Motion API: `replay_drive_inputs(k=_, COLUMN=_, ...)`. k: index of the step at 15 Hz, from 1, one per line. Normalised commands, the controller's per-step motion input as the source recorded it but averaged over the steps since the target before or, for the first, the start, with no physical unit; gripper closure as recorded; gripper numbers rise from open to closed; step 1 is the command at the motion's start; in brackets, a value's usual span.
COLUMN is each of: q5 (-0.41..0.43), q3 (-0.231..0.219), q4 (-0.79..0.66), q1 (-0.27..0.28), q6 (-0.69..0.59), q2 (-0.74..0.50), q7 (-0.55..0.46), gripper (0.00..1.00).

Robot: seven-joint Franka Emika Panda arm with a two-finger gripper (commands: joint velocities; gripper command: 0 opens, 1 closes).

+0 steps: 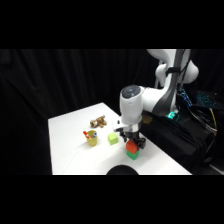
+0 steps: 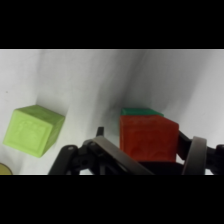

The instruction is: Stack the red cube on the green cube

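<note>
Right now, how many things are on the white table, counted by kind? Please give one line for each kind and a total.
Cubes: 3, the red cube on the green cube, and a lime cube apart from them.
Small toys: 1, a brown toy.
Cups: 1, a yellow cup holding markers.
Total: 5 things on the table.

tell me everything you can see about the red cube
The red cube is a small orange-red block with a faintly embossed face and a matte look. It sits upright on the green cube, of which only a strip of the top shows behind it in the wrist view. The gripper is right at it, near the table's front edge.
</note>
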Motion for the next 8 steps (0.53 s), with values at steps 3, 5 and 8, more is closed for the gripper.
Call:
replay_drive_inputs(k=3, q5=0.096, q3=0.010, q4=-0.05, q1=-0.004, q6=0.02, q2=-0.13, q7=-0.10, gripper=0.01)
replay_drive_inputs(k=5, q5=0.096, q3=0.019, q4=-0.09, q1=0.016, q6=-0.03, q2=-0.22, q7=-0.06, gripper=0.00)
replay_drive_inputs(k=8, q5=0.062, q3=0.010, q4=-0.12, q1=0.043, q6=-0.08, q2=-0.30, q7=-0.01, gripper=0.00)
